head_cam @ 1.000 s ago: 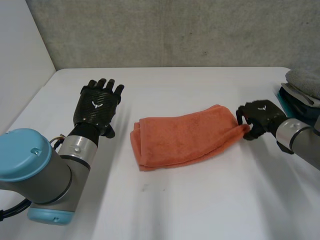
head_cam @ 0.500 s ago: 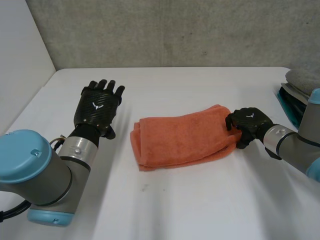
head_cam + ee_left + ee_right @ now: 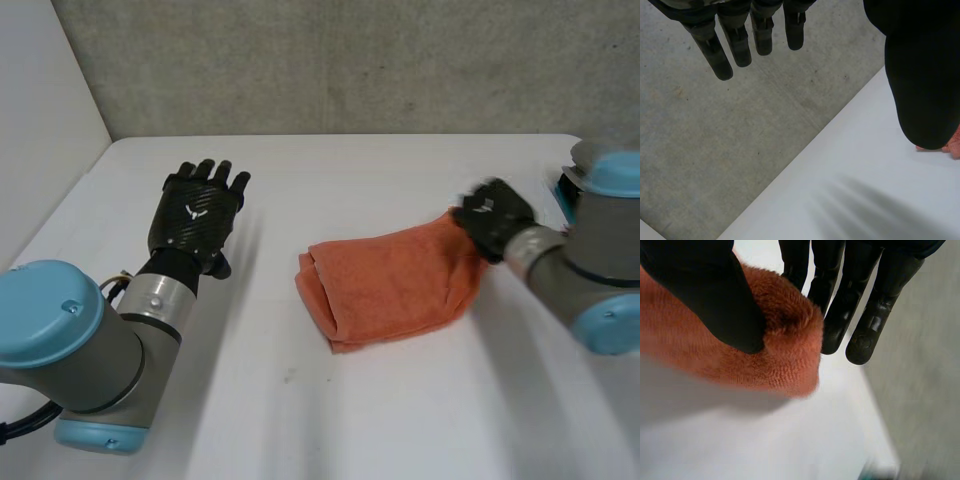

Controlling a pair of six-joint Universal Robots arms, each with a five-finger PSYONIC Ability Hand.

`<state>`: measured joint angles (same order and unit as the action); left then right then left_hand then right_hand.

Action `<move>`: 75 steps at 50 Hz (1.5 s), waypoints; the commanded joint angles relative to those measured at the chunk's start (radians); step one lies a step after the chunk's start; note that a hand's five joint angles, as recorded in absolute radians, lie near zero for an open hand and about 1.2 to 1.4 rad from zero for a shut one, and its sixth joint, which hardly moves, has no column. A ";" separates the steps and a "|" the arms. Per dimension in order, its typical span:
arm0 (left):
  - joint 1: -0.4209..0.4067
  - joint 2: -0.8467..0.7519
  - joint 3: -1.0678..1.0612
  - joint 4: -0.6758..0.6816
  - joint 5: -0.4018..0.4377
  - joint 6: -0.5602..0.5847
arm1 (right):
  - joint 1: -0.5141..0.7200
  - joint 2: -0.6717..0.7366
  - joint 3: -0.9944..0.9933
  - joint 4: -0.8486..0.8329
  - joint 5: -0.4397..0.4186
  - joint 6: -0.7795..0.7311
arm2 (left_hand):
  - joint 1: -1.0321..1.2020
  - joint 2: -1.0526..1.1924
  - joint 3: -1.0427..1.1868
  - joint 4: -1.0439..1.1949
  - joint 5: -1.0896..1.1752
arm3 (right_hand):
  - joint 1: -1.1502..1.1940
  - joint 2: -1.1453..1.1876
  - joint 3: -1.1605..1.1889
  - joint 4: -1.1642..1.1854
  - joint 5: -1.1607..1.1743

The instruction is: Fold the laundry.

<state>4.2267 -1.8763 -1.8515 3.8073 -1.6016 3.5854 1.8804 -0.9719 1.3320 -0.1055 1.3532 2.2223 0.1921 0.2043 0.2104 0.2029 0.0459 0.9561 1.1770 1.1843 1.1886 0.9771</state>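
Far from the spread left hand (image 3: 195,215), right hand (image 3: 492,215) pinches the towel (image 3: 390,285).

Bright, soft, even light on white table (image 3: 400,420)

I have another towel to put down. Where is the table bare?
Bare: the strip between the left robot hand and the orange towel, the table on the near side of the towel, and the band between it and the wall. Crowded: the towel's right end, pinched by the right robot hand.
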 commanded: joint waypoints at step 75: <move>-0.205 -0.298 0.738 -0.707 -0.020 -0.212 | 0.072 0.038 -0.208 0.186 -0.089 0.562 | 0.010 -0.003 -0.009 -0.001 -0.019 | -0.782 -1.002 -1.010 -1.014 -0.977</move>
<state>3.9981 -2.3121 -1.1033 3.0892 -1.6710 3.3764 1.9525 -0.7891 0.9842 0.2443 1.2631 2.7827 0.1921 0.2043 0.2104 0.2030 0.0457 0.1802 0.2232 0.2124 0.2371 0.0641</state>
